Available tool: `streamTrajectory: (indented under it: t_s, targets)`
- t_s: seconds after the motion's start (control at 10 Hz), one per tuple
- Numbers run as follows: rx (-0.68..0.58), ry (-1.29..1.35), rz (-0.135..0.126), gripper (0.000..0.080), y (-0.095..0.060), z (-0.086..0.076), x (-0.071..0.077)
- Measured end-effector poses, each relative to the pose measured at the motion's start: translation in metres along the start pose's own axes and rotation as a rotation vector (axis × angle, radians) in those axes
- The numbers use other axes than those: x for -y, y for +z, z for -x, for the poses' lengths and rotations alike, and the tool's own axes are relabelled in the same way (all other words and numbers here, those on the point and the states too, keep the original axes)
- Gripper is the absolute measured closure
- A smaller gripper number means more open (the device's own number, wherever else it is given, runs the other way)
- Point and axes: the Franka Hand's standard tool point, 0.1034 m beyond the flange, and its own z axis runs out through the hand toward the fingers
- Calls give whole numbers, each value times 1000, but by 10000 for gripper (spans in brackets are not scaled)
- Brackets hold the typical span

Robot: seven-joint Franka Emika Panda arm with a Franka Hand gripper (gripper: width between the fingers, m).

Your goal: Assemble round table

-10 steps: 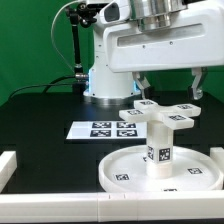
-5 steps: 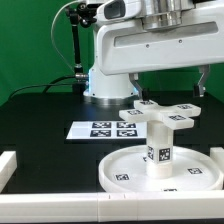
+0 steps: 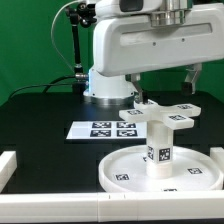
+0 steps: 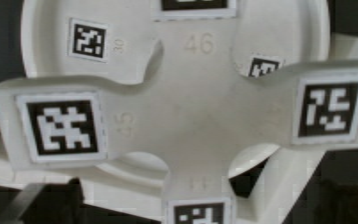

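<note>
The white plastic cross-shaped base point(image 3: 165, 113) tops the short thick white cylinder leg point(image 3: 160, 152), upright on the large rimmed white round disc point(image 3: 122, 172) on the black table point(image 3: 40, 120); the tool point(image 3: 168, 85) hangs straight above the base, jaws wide apart, holding nothing. Any next reach looks plainly downward.

The exterior view sits slightly above the black table point(image 3: 40, 115) and faces the arm's pedestal point(image 3: 103, 85) across it, at middling range. The wrist view looks steeply down, very near, so the cross-shaped base point(image 4: 176, 115) fills it. Both views share the cross-shaped base point(image 3: 165, 113) and part of the round disc point(image 3: 118, 172) beneath
</note>
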Motion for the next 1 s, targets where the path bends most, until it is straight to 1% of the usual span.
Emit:
streamTrajectory:
  t_s: [0.1,0.2,0.4,0.5,0.6,0.7,0.8,0.9,1.0]
  targets:
    - [-1,-18,0,150,0,1,-2]
    - [2,-98,6,150,0,2,-5]
    - [6,-177,10,150,0,2,-6]
    - [8,-278,17,150,0,3,-7]
    - [14,-403,35,150,1,3,-6]
    - [30,-463,32,150,3,5,-4]
    - [40,-584,41,150,3,5,-4]
    - [49,-675,45,150,4,5,-2]
    - [52,-711,42,150,5,6,-2]
